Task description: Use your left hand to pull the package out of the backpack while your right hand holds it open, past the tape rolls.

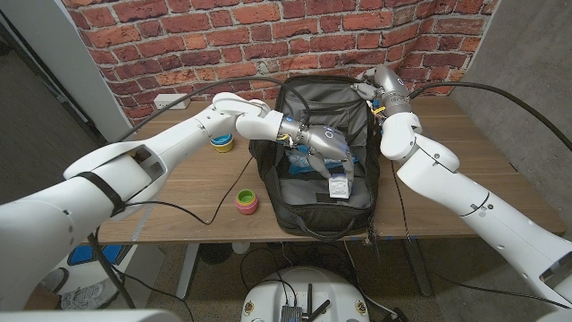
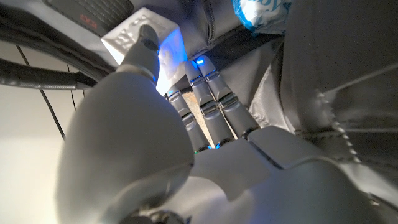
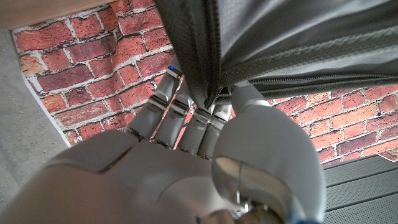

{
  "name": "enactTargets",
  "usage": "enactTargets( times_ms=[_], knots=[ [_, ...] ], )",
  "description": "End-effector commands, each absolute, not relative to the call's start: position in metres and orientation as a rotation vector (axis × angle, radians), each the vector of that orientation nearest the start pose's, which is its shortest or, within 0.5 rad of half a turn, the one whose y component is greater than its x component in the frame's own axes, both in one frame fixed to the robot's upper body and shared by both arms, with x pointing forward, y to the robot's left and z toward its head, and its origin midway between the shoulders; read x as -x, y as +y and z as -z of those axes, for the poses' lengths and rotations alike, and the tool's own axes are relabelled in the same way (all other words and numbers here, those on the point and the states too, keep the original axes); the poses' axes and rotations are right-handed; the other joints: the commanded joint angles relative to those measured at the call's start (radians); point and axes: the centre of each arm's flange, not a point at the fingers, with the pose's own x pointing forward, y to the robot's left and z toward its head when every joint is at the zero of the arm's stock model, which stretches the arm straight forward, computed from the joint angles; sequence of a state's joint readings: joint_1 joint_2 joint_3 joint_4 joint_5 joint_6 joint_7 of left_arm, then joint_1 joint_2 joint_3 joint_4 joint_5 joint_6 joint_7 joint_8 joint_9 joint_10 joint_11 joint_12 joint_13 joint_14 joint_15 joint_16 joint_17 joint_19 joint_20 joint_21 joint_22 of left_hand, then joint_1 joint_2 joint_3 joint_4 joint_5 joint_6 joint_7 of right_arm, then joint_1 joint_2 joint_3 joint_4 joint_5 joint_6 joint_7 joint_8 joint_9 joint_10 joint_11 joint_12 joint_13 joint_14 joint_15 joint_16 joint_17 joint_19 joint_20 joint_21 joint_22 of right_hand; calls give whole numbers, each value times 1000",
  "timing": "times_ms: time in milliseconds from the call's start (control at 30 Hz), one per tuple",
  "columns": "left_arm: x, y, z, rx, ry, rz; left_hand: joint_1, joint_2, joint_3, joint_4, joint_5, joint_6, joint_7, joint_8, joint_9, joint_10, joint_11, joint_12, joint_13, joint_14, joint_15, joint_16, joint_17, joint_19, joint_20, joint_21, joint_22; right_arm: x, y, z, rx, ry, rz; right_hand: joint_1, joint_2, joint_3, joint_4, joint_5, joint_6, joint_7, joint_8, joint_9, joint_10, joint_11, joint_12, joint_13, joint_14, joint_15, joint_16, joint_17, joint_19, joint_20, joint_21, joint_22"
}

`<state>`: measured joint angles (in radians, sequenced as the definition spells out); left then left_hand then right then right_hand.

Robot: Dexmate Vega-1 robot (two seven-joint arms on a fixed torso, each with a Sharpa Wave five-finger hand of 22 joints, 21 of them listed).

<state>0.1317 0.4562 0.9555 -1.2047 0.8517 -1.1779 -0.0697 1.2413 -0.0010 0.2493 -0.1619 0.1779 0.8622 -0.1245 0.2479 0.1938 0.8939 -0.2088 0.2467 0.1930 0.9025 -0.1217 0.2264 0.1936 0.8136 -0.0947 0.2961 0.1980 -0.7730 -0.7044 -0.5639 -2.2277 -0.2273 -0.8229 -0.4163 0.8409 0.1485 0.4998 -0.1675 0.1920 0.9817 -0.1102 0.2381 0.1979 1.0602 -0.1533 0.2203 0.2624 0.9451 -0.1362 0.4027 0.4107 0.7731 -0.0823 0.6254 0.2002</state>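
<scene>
While the right hand (image 1: 374,89) grips the backpack (image 1: 353,143) rim, the left hand's (image 1: 315,143) hold inside stays unclear.

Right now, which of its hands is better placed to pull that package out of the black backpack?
Left. The left hand already reaches inside the black backpack beside the blue-and-white package; the right hand pinches the bag's rim.

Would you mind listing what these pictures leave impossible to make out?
- Head view: whether the left hand grips the package inside the backpack; the hand covers it.
- Left wrist view: the white packet runs behind the fingers.
- Right wrist view: the right hand's fingertips vanish behind the backpack's edge.
</scene>
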Motion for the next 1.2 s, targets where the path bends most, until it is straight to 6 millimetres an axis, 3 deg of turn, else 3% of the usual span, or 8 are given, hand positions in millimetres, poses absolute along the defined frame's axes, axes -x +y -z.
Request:
enactTargets(
  times_ms=[33, 1200],
  knots=[
    [-527, 25, -63, 2509, 2166, -1500, -5, 12, 0, 2, 7, 10, -2, 3, 2, 57, -7, 5, 13, 13, -120, 6, 3, 8, -107, 5, 6, -500, -194, -110, 864, -678, 401, -1, 6, 5, 5, 5, 11, -1, -4, 3, 5, 1, -2, 1, 8, -78, 0, 4, -6, -131, 8, 0],
    [-506, 55, -78, 2629, 2174, -1654, -14, 23, -3, 5, 6, 10, 4, -9, 3, 59, -7, -8, 12, 18, -120, -10, -2, 4, -107, 11, 7, -500, -195, -111, 865, -669, 415, -1, 7, 7, 5, 5, 12, -2, -7, 4, 6, -1, -3, 1, 9, -79, -3, 9, -11, -131, 19, -2]
  ],
)
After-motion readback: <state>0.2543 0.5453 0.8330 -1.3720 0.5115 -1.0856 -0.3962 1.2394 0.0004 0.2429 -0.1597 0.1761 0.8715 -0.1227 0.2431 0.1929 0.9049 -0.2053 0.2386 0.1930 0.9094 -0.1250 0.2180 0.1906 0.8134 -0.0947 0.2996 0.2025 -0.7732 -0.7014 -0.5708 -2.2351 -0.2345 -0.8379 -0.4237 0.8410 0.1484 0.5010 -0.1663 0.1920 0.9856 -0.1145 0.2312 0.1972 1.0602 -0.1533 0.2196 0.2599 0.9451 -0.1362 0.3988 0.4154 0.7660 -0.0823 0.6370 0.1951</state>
